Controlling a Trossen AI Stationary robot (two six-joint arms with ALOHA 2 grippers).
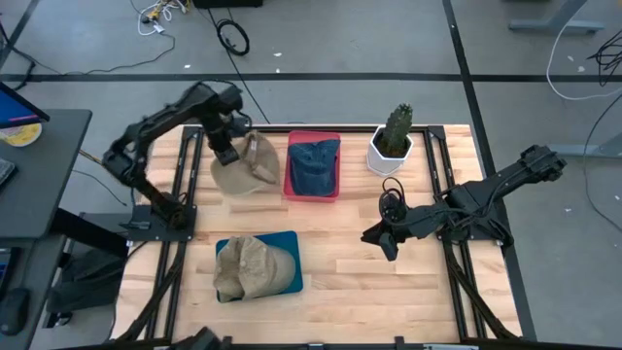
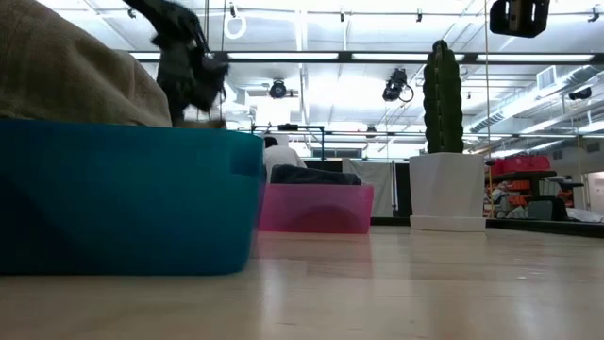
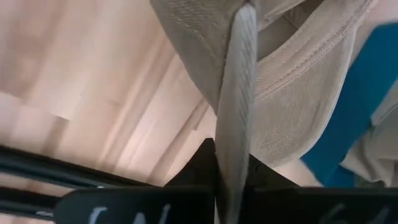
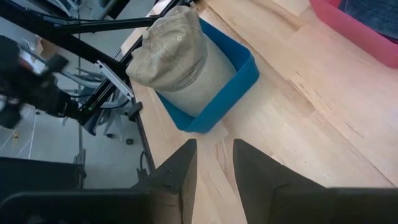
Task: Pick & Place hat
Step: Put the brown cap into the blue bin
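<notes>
Aloft, left gripper (image 1: pixel 226 153) clenches the tan hat (image 1: pixel 245 165) — soft, creased; left wrist view alone shows its pinched fabric (image 3: pixel 235 106); right gripper (image 4: pixel 214 163) released.

Open table (image 1: pixel 360 277) centre; cactus (image 1: pixel 396 131) blocks rear.

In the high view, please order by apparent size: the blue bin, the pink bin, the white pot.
1. Blue bin, largest.
2. Pink bin, somewhat smaller.
3. White pot, clearly smallest.
The left gripper holds a tan hat beside the pink bin.
</notes>
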